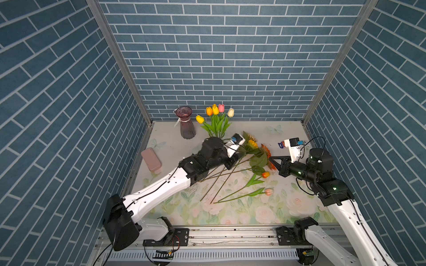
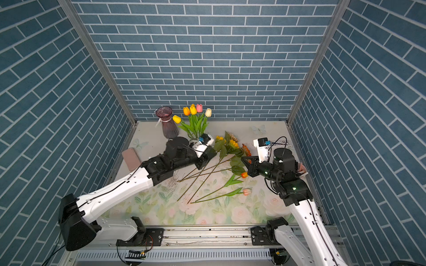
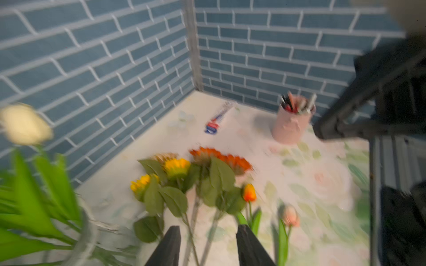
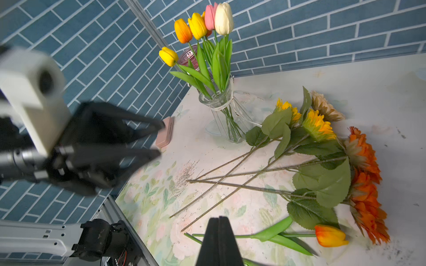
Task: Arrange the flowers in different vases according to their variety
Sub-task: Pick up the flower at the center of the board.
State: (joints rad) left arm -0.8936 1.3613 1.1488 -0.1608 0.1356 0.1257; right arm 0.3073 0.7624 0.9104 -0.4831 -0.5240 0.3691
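Observation:
Several tulips stand in the clear vase at the back. To its left the purple vase holds nothing. Several sunflowers with yellow, cream and orange heads lie on the mat, stems fanned toward the front. Beside them lie an orange tulip and a pink tulip. My left gripper hangs open above the sunflower stems, next to the clear vase, holding nothing. My right gripper is shut and empty, with its tip over the orange tulip's stem near the orange sunflower heads.
A flat pink case lies at the left edge of the mat. A pink cup of pens stands at the right side, and a red-and-blue ruler lies near the back right corner. Brick walls close three sides. Grit lies by the stem ends.

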